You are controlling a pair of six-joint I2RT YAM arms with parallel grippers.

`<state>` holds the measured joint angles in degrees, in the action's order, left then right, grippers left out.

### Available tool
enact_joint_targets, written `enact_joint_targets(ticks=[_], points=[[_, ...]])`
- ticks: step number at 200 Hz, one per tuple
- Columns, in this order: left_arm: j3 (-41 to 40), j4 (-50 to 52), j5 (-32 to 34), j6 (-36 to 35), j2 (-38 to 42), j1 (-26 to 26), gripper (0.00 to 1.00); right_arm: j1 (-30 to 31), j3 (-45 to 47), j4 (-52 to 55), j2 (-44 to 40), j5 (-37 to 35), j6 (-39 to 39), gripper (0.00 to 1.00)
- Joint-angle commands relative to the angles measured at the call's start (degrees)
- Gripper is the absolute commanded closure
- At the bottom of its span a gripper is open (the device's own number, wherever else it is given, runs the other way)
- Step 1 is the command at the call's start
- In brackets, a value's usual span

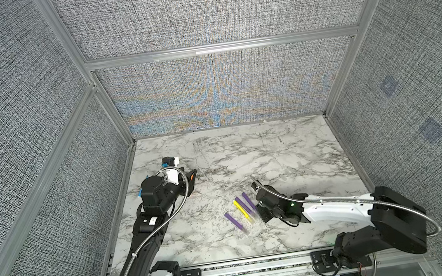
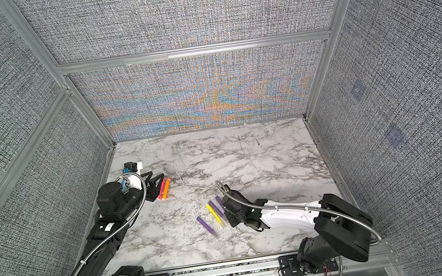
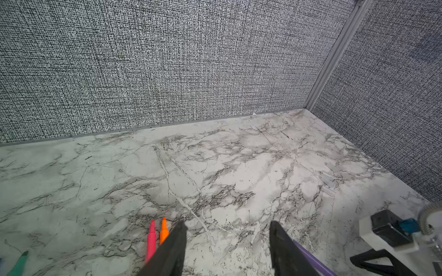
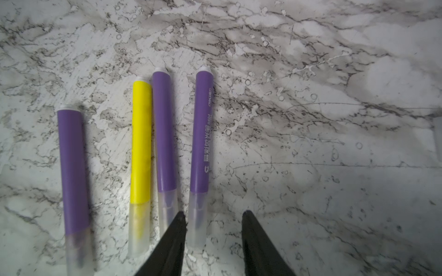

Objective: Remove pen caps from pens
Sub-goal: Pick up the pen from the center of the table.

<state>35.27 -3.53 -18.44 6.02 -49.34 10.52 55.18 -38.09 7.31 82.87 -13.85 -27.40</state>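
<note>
Four pens lie side by side on the marble, each with a clear pen cap on the end nearest my right wrist: a purple one [image 4: 73, 167], a yellow one [image 4: 141, 143], a second purple [image 4: 163, 133] and a third purple [image 4: 202, 133]. My right gripper [image 4: 214, 213] is open and low over them. The third purple pen's cap [image 4: 197, 219] lies between the jaws, against one finger [image 4: 174, 239], with a wide gap to the other. My left gripper [image 3: 227, 223] is open and holds nothing. A pink pen [image 3: 151, 241] and an orange pen [image 3: 164, 233] lie uncapped beside it.
A teal pen [image 3: 19, 262] lies further out from the pink one, and a purple barrel [image 3: 313, 259] shows beside the left gripper's other finger. Faint clear tubes [image 3: 328, 179] rest on the marble towards the right wall. Fabric walls [image 1: 222, 91] enclose three sides.
</note>
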Motion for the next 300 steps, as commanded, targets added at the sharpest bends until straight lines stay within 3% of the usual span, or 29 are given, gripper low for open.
enact_joint_targets(ticks=[1,86,157,182,213,230,250,271,300], points=[[0.1,-3.1,-0.2,0.0,-0.1,0.0,0.44,0.1,-1.1,-2.6,2.1,-1.2,-0.5,0.59],[0.2,-3.2,0.4,-0.3,-0.4,0.0,0.44,0.2,-1.1,-5.1,7.2,-0.8,-0.7,0.66],[0.2,-3.2,0.5,-0.5,-0.6,0.0,0.44,0.6,-1.3,-3.2,8.9,-3.0,-0.6,0.9],[-0.1,-3.9,-0.6,-2.3,-1.0,0.1,0.44,-0.3,-7.0,7.1,4.6,-4.7,3.7,0.97],[-2.7,-11.3,-1.8,-4.7,-1.8,2.0,0.44,-2.5,-21.9,25.8,-2.4,-7.1,10.2,1.0],[-3.4,-14.2,-0.4,-10.6,-2.3,6.3,0.43,-4.0,-29.3,32.8,-5.1,-5.1,13.1,1.0],[-5.5,-19.0,11.9,-24.9,-3.3,16.3,0.43,-5.6,-37.0,38.6,-6.3,-4.1,16.3,1.0],[-10.9,-32.3,24.1,-36.8,-4.4,23.8,0.42,-7.0,-43.8,44.8,-5.1,-4.4,18.0,1.0],[-17.7,-51.1,29.4,-51.1,-6.2,30.9,0.42,-7.3,-46.8,46.7,-3.6,-1.1,19.0,1.0]])
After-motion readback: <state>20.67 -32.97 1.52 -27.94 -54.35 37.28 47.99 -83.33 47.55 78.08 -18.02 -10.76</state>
